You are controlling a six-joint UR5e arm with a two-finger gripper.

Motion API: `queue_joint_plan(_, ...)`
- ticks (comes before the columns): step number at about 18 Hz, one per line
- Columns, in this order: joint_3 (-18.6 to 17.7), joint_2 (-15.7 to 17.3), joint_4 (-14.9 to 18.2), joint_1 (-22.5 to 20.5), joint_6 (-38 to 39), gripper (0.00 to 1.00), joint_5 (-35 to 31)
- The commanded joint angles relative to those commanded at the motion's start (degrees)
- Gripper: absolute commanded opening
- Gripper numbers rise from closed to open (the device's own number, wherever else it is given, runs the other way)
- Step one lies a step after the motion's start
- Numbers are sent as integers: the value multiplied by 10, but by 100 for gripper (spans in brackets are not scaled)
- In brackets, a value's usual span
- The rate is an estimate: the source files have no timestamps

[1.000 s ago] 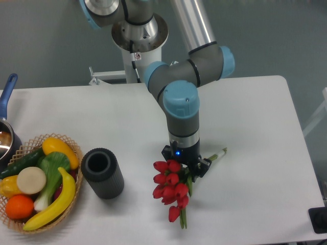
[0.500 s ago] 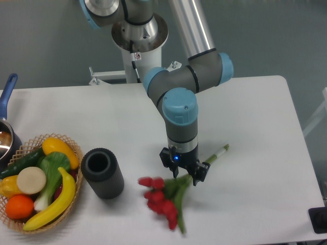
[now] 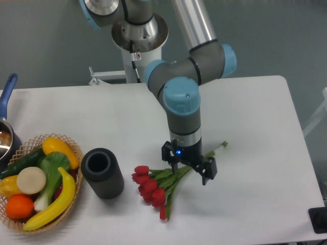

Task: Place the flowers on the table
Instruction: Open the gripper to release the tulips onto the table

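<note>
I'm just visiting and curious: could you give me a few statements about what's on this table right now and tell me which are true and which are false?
1. The tulips lie on the table. True.
2. The claw is clamped shut on the stems. False: its fingers stand spread apart above the stems.
3. The black cylinder stands between the basket and the tulips. True.
4. The tulips are inside the black cylinder. False: they lie to its right on the tabletop.
5. The basket holds a banana. True.
</note>
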State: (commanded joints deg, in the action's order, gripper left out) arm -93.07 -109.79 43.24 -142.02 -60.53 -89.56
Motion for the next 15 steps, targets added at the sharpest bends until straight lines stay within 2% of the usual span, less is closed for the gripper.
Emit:
queue_joint_plan(2, -4, 19, 27, -16, -75, 100, 0)
queue_joint_plan(5, -4, 61, 103, -48, -154, 100, 3)
queue_joint_plan(7, 2, 78, 140, -54, -192, 100, 3)
queue_joint_plan(12, -2, 116, 189, -95, -252, 100, 6)
queue_joint_plan(15, 0, 123, 190, -101, -272, 100, 11)
